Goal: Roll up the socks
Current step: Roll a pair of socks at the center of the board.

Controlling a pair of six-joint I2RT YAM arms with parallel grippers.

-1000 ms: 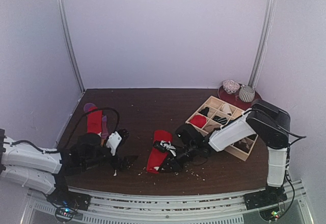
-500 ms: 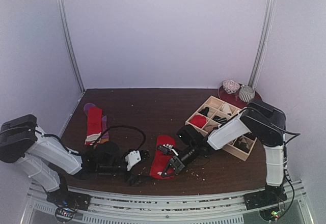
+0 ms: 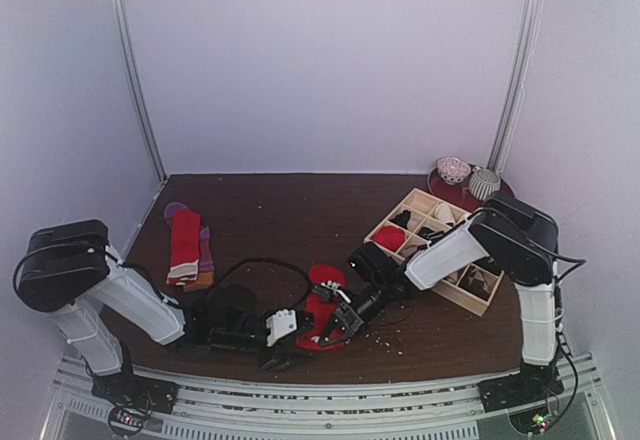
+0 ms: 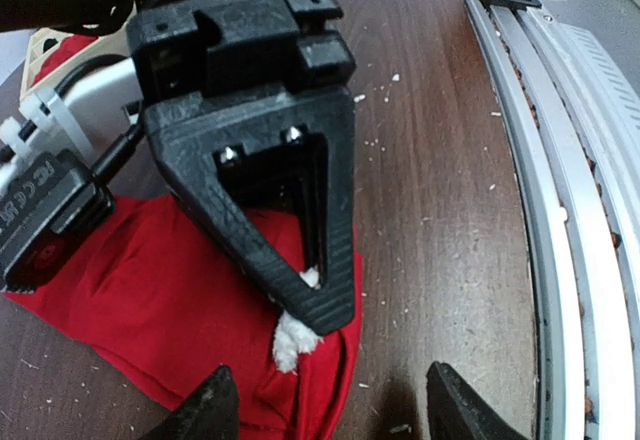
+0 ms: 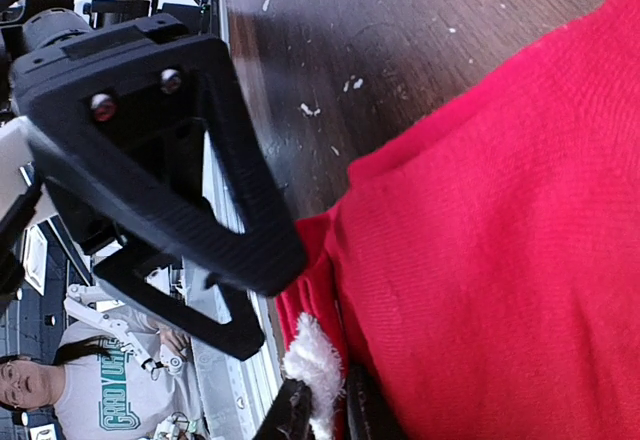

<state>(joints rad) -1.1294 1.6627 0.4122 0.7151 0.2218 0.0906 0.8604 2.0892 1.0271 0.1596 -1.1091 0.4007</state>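
A plain red sock (image 3: pixel 322 303) lies near the table's front, with a white fluffy tuft (image 4: pixel 292 338) at its near corner. My right gripper (image 3: pixel 339 327) is shut on that corner, its fingertips (image 5: pixel 292 415) pinching the tuft and red fabric (image 5: pixel 500 210). My left gripper (image 3: pixel 284 348) reaches in low from the left. It stands open (image 4: pixel 335 415), its tips on either side of the same sock corner (image 4: pixel 150 300), just below the right gripper's black finger (image 4: pixel 300 290). More socks, one red (image 3: pixel 184 240) over a purple and orange one (image 3: pixel 205 260), lie at the left.
A pale wooden grid tray (image 3: pixel 417 196) at the right holds a red bundle (image 3: pixel 389 237) and dark items. A maroon plate (image 3: pixel 497 182) with two patterned balls is behind it. The metal rail (image 4: pixel 560 210) runs along the front edge. Pale crumbs dot the table.
My left arm has swung right along the front edge to the red sock's near corner, and its jaws have narrowed. The right gripper has kept its grip, shifting slightly with the sock.
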